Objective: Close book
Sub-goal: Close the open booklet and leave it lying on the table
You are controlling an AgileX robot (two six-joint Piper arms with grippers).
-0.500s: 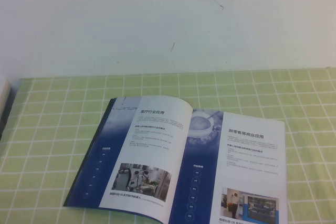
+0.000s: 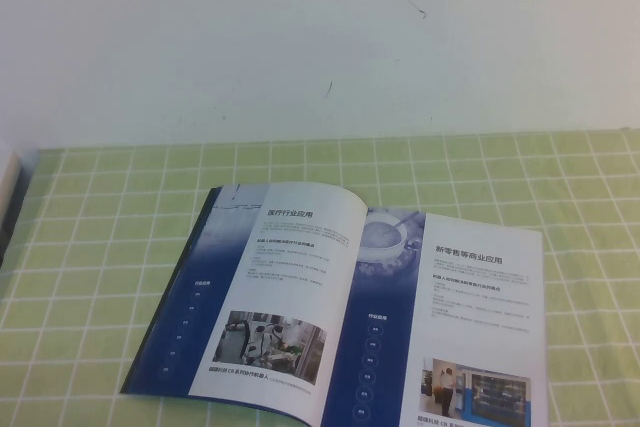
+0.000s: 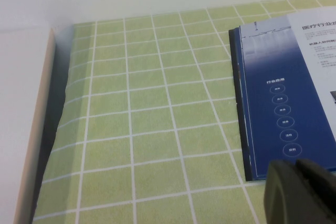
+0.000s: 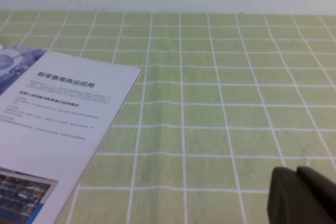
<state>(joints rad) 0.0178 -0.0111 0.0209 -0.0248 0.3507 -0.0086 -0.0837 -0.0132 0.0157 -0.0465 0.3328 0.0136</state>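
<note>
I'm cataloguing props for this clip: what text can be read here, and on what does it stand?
"医疗行业应用": heading, left page of the book.
"新零售等商业应用": heading, right page.
"行业应用": blue strip on the left page.
Body text and circled labels: too small to read.
No text on the left gripper, near the book's left edge, or the right gripper, over the tablecloth beside the right page.
</note>
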